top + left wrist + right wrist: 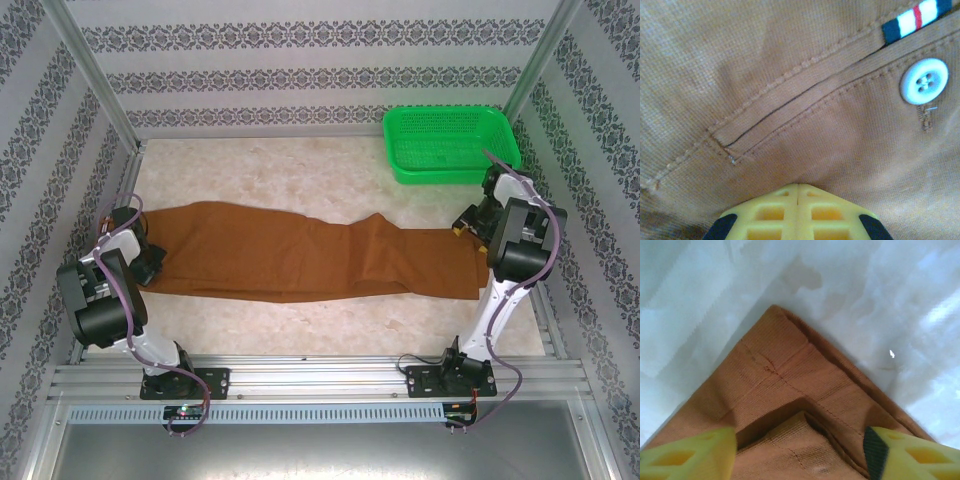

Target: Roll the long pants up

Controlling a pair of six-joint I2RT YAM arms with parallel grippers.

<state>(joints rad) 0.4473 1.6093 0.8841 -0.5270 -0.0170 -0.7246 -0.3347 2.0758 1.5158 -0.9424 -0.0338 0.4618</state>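
The long pants (300,255) lie flat across the table, waist at the left and leg ends at the right. My left gripper (150,262) is at the waist end. In the left wrist view its yellow fingers (797,186) meet tip to tip, shut on the rust-brown fabric (790,75) just below a welt pocket, and creases run into the tips. My right gripper (465,228) is at the leg end. In the right wrist view it stands open (800,440) astride a lifted hem corner (790,390), with the fabric lying between the fingers.
A green basket (450,145) stands at the back right, just beyond the right arm. A white button (923,81) and a striped tag (914,17) mark the welt pocket. Patterned walls and metal posts enclose the pale marble table (300,175).
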